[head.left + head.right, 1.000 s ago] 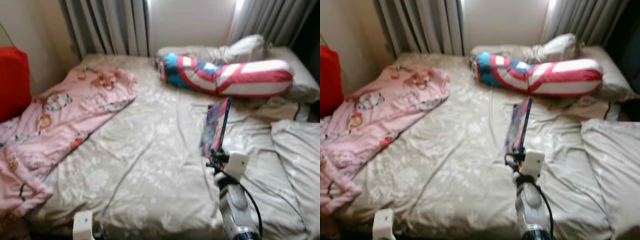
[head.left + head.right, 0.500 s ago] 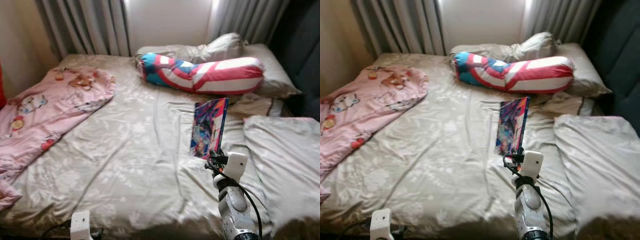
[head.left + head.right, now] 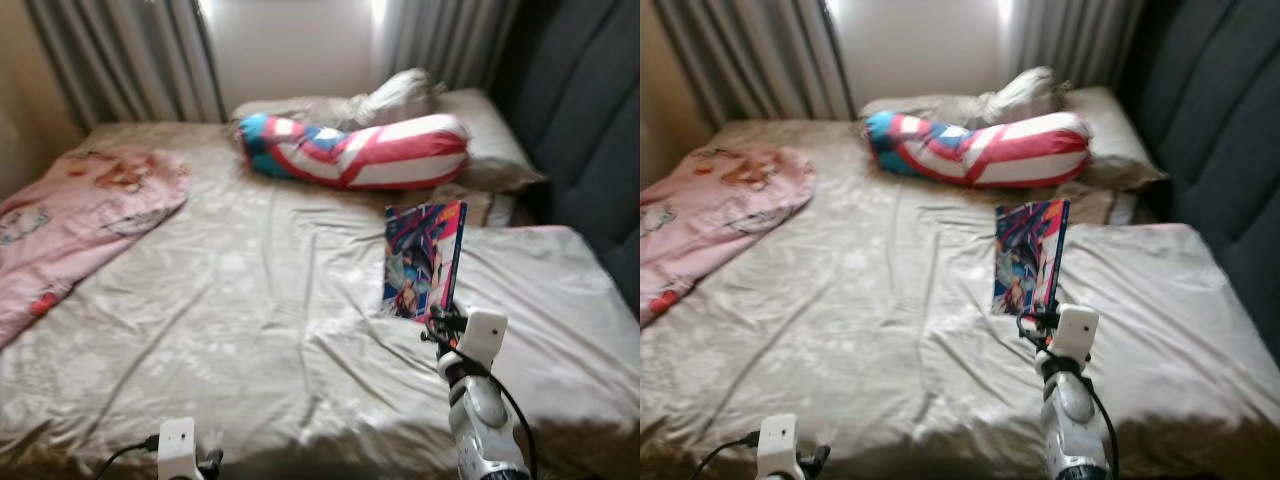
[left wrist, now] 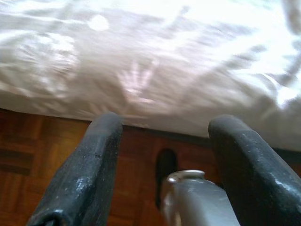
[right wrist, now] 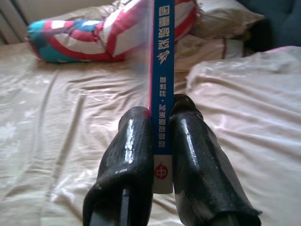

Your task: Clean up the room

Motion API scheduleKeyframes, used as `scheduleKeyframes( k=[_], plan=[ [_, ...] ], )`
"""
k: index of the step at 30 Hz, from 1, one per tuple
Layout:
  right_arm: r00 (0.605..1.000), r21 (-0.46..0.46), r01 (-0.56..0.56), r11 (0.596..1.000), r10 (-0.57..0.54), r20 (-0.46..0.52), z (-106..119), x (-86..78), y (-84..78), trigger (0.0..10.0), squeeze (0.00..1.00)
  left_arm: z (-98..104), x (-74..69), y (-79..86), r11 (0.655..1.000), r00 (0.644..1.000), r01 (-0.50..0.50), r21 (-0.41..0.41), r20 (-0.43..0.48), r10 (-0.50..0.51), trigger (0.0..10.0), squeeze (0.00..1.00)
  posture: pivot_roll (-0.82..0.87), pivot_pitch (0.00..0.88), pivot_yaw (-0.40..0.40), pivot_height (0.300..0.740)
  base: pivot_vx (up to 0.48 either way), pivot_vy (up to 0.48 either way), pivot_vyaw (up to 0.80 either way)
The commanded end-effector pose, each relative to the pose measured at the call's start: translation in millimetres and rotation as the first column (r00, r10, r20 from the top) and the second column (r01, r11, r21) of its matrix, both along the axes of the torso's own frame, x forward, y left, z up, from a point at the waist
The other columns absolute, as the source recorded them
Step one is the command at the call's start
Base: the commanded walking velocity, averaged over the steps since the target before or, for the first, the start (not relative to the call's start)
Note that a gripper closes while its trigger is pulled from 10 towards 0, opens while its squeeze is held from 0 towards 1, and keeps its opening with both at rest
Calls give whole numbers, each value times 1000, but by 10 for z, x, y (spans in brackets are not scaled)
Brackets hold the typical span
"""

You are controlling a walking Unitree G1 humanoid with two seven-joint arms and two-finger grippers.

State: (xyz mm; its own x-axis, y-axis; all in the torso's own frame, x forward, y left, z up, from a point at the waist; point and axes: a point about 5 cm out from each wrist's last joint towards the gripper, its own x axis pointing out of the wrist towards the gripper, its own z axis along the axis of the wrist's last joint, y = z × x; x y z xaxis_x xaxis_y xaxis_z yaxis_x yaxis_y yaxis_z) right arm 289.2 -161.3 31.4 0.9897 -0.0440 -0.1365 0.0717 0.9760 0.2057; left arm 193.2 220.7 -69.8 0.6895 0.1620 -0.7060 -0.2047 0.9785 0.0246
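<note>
Black-fingered right hand (image 5: 162,155) clamps a colourful book (image 3: 423,258) upright over the bed (image 3: 250,300).

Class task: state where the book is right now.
The book stands upright in the right claw, held above the right half of the bed, just in front of the striped bolster.

Bed sheet (image 3: 250,300): satiny cloth, creased. Book (image 3: 424,258): glossy paper cover. Floor (image 4: 28,141): wood parquet. Right gripper (image 5: 162,155) fingers: shiny black.
</note>
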Motion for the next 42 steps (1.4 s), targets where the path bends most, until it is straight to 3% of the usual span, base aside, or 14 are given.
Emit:
scheduleKeyframes(
  k=[1,25,42],
  plan=[
    [998,-1,-7,1000,7,66,137,79,27,10000,0,-21,-54,49,1000,1000,-12,4,-24,12,10000,0,-42,42,-40,740,0,0,0],
    [997,-10,-72,997,72,-4,42,58,108,10000,0,-35,-92,101,1000,999,-27,-7,-46,26,10000,0,-42,51,-41,740,0,0,0],
    [996,-11,-91,996,91,-9,36,59,134,10000,0,-29,-113,141,999,999,-33,4,-35,33,10000,0,-44,45,-43,740,281,0,0]
  ],
)
